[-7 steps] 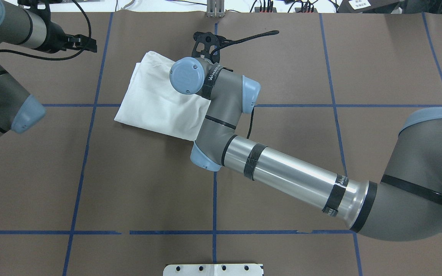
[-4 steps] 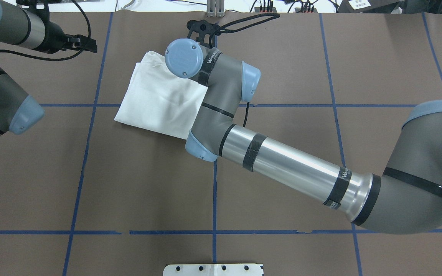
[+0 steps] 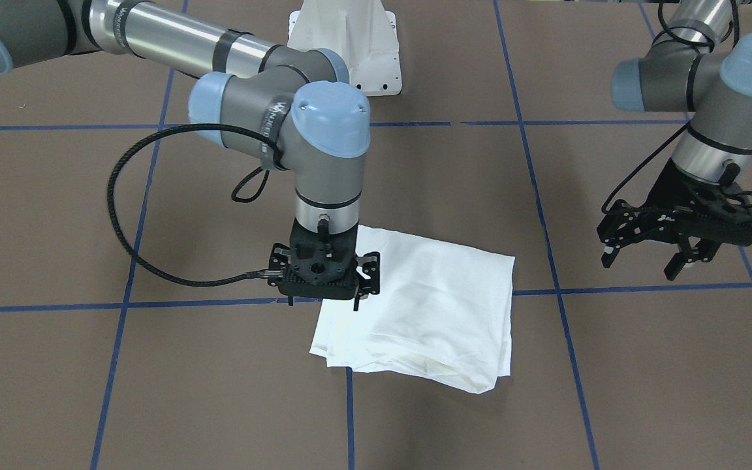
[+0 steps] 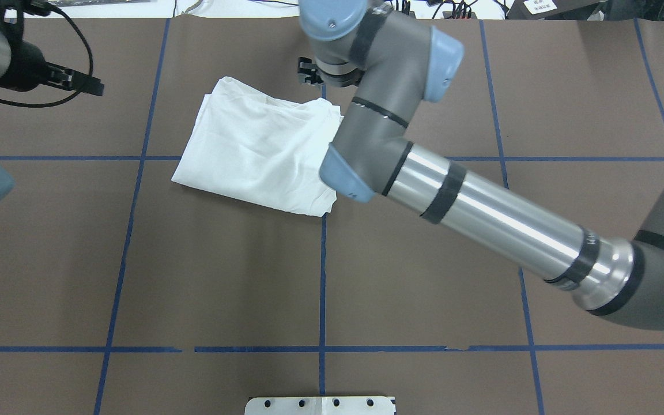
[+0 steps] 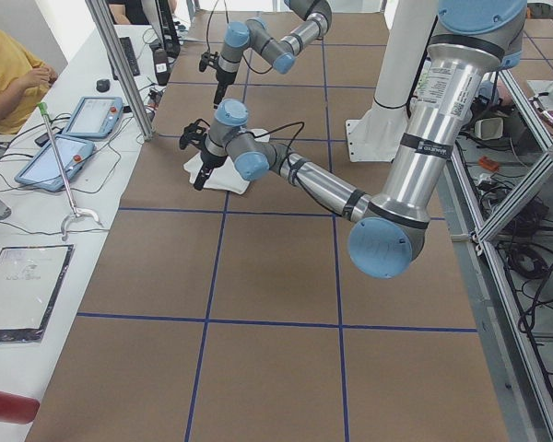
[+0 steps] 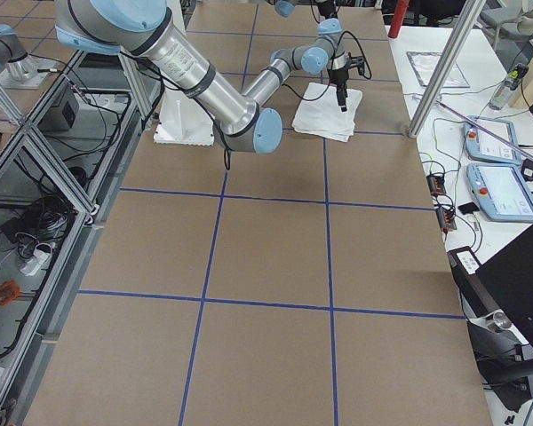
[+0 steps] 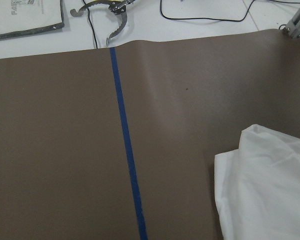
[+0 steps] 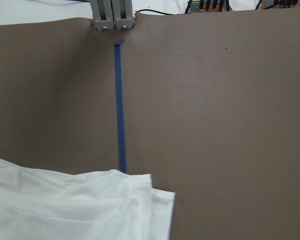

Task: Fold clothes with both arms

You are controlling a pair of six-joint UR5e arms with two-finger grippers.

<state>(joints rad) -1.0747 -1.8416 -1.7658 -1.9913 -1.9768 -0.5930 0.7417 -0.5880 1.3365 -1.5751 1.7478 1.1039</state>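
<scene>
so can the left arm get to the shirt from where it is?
Probably yes. The left hand hangs open beside the shirt with only bare table between them. The right hand sits over the opposite corner, so the near edge looks free.
</scene>
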